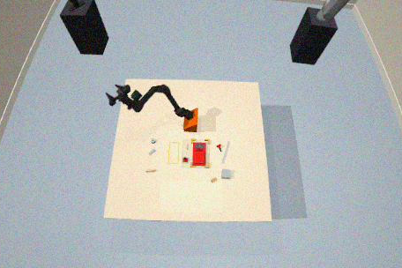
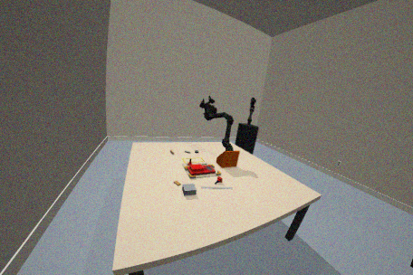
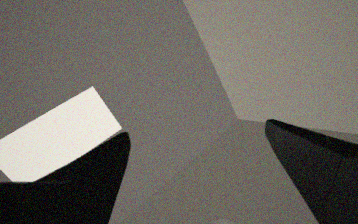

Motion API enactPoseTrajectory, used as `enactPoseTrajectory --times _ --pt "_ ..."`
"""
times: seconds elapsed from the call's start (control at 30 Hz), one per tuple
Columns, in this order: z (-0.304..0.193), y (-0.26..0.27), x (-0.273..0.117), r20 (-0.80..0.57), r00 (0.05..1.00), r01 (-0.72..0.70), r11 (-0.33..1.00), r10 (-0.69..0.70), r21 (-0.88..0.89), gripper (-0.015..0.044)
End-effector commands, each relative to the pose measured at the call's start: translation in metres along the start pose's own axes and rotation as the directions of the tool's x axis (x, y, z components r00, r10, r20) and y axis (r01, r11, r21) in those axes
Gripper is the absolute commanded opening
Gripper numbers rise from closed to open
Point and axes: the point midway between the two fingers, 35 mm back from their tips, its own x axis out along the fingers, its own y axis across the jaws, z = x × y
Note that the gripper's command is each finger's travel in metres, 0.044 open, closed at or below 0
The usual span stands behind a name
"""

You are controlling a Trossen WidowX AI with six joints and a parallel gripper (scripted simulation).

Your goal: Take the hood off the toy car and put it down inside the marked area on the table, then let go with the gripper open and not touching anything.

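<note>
1 red toy car (image 1: 199, 155) (image 2: 201, 169) wholly outside the yellow marked area (image 1: 168, 152) (image 2: 193, 158).

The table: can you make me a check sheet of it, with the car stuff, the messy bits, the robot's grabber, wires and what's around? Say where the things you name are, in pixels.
Surface: pale table top (image 1: 185, 198) (image 2: 168, 217), things lying mostly mid-table.
Job's things: red toy car (image 1: 199, 155) (image 2: 201, 169) beside a yellow-outlined area (image 1: 168, 152); nothing seen inside the outline.
Clutter: grey block (image 1: 226, 174) (image 2: 189, 190), pale rod (image 1: 226, 152) (image 2: 217, 187), small red-and-black piece (image 1: 219, 146) (image 2: 218, 180), other small bits.
Gripper: gripper (image 1: 112, 93) (image 2: 206, 100) (image 3: 196, 132) raised, fingers wide apart, nothing between them.
Cables: nothing seen.
Surroundings: blue floor (image 1: 185, 242) (image 2: 91, 181), grey walls, two black pedestals in the top view.
</note>
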Motion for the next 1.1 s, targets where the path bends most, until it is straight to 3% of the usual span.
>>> enactPoseTrajectory --times 0.0,0.33,0.57,0.87,1.07 --pt "0.0 -0.001 0.0 0.0 1.0 0.003 1.0 -0.003 0.002 0.044" --pt "-0.052 -0.08 -0.027 -0.056 0.957 0.29 0.947 -0.285 0.138 0.044" --pt "-0.114 -0.132 -0.063 -0.164 0.852 0.522 0.83 -0.497 0.196 0.044" --pt "-0.22 -0.181 -0.143 -0.393 0.584 0.797 0.593 -0.711 0.112 0.044" --pt "-0.283 -0.183 -0.2 -0.533 0.396 0.881 0.473 -0.748 -0.009 0.044"
